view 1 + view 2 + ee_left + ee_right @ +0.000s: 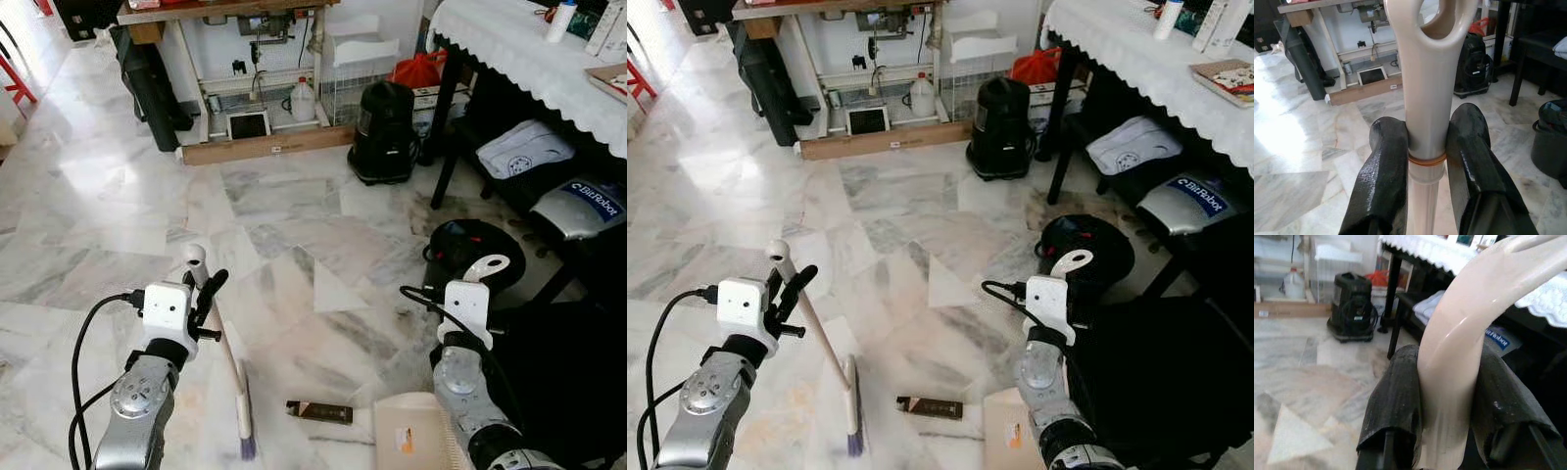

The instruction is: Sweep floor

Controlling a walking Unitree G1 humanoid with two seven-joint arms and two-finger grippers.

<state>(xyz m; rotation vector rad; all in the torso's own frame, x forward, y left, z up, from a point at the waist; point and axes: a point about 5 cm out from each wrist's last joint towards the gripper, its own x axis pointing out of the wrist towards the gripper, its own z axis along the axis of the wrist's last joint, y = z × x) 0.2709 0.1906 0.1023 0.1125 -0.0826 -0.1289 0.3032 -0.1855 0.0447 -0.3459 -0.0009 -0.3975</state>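
My left gripper (208,294) is shut on the cream handle of a broom (1427,98), just below the loop at its end. The broom slants down to its head with purple bristles (244,416), which rests on the marble floor (294,215). My right gripper (1449,362) is shut on the curved cream handle (487,266) of a beige dustpan (411,436), which sits low at the front right. A small dark brown packet (319,411) lies flat on the floor between broom head and dustpan.
A black round bin (475,257) sits just beyond my right arm. A table with a white lace cloth (519,49) stands at the right, with bags beneath it. A black canister appliance (384,132) and a wooden plank (266,145) are at the back. Dark furniture (568,382) is at my right.
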